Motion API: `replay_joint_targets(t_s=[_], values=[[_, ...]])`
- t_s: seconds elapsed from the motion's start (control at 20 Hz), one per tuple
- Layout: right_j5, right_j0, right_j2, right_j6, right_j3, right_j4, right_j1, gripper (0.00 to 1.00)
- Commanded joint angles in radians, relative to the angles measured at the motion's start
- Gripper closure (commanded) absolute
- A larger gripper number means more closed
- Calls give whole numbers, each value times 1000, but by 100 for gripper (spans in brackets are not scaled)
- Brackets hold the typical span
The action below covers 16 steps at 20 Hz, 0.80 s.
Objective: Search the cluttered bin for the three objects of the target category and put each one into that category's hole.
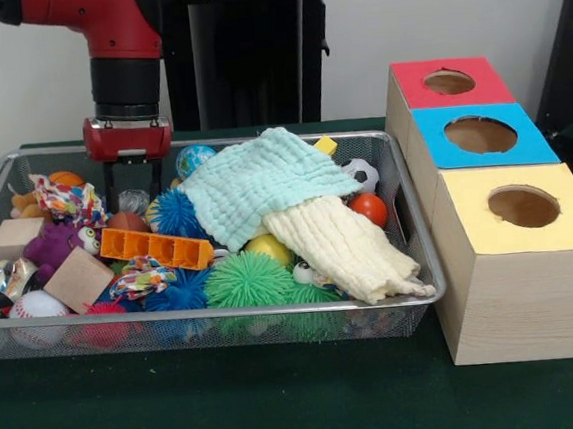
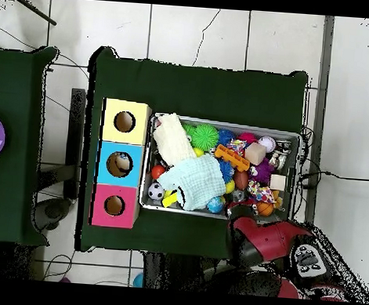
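The wire mesh bin (image 1: 423, 263) sits on the green table, full of toys; it also shows in the overhead view (image 2: 298, 151). My gripper (image 1: 134, 196) hangs low over the bin's far left part. Its fingers (image 1: 111, 190) stand apart, open, on either side of a small silvery ball (image 1: 133, 201) without closing on it. The hole (image 1: 480, 135) in the blue top of the middle wooden box is to the right of the bin. In the overhead view the hole (image 2: 121, 164) shows something pale inside. My arm (image 2: 268, 239) covers the gripper there.
A mint cloth (image 1: 264, 181) and a cream cloth (image 1: 345, 250) cover the bin's middle and right. Around them lie green spiky balls (image 1: 250, 278), a blue spiky ball (image 1: 178, 212), an orange block (image 1: 157, 248), wooden cubes (image 1: 78, 280), a purple plush (image 1: 53, 245) and a red ball (image 1: 369, 209). Red-topped (image 1: 451, 82) and yellow-topped (image 1: 522, 206) boxes flank the blue one.
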Motion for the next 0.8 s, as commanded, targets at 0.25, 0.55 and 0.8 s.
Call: replay_joint_targets(t_s=[0.25, 0.55, 0.8], values=[[2, 5, 28, 83, -108, 38, 113, 0], [-23, 17, 8, 78, -120, 54, 135, 0], [-41, 23, -3, 74, -132, 64, 154, 0]])
